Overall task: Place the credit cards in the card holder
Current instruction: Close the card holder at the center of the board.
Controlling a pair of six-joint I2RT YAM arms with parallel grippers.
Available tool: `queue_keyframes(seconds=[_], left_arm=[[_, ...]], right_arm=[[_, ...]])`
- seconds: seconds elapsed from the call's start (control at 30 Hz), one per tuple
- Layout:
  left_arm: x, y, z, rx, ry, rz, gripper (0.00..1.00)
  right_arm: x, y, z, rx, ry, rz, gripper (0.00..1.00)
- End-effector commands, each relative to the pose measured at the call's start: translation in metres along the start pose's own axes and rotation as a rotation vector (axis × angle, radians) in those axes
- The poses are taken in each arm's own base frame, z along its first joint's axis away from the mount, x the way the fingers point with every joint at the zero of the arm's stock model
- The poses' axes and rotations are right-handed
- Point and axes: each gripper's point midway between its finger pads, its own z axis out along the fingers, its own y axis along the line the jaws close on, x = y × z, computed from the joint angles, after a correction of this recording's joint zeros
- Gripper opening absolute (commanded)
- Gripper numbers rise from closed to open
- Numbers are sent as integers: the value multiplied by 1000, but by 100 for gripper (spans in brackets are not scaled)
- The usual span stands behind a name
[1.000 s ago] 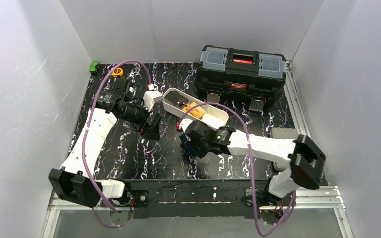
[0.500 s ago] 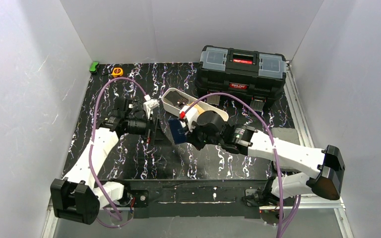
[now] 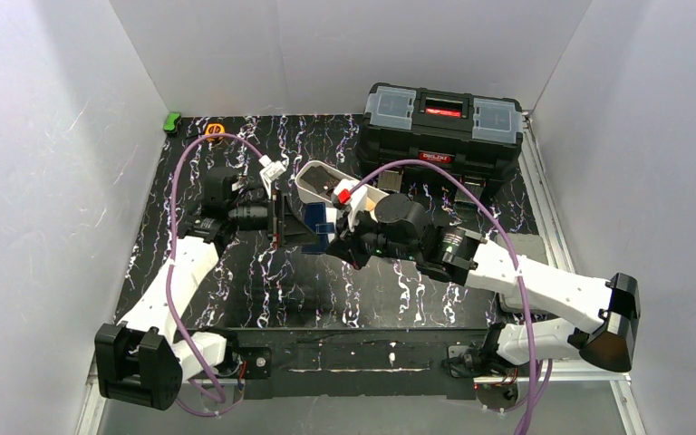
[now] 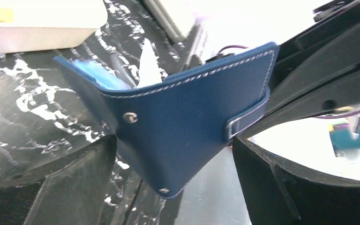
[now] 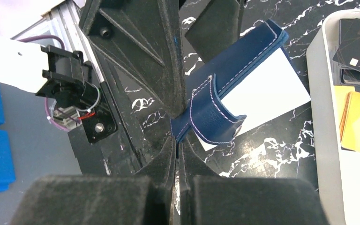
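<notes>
Right arm (image 3: 544, 283) outstretched, card holder (image 4: 183, 126) seemingly pinched

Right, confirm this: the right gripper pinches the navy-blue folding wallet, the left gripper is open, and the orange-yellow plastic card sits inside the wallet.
No: the orange-yellow plastic card lies in the long white tray, not in the navy-blue folding wallet; the right wrist view shows it. The right gripper does pinch that wallet, and the left gripper is open.

The card holder (image 4: 183, 117) fills the gap between the left gripper (image 3: 301, 227) and right gripper (image 5: 178, 136). The white tray (image 3: 306, 184) and black toolbox (image 3: 444, 131) block the back. The near table (image 3: 263, 281) gives room to pass.
</notes>
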Motion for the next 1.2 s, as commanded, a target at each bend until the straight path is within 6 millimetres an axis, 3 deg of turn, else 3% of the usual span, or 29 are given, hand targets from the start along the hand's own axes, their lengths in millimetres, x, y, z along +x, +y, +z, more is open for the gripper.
queue_keyframes(seconds=[0.0,0.13,0.23,0.73,0.93,1.0,1.1,1.13,1.17], left_arm=[[-26,-42,-4,201,-39,-10,89],[-23,-52,-8,238,-18,-5,70],[-22,-57,-10,244,-20,12,61],[-27,-72,-16,253,-31,58,61],[-27,-71,-16,238,-39,72,52],[-27,-72,-16,231,-45,91,45],[-27,-74,-16,228,-44,137,27],[-27,-75,-17,222,-41,141,10],[-28,-76,-17,217,-42,160,0]], right_arm=[[-35,7,3,-30,-133,19,1],[-33,2,6,-11,-145,39,1],[-31,0,7,-3,-151,55,1],[-14,-21,-12,90,-188,131,1],[-21,-20,-10,78,-211,130,1],[-23,-18,-8,70,-214,131,1],[-26,-15,-7,51,-217,135,1],[-27,-14,-7,46,-219,137,2],[-27,-13,-8,44,-221,139,4]])
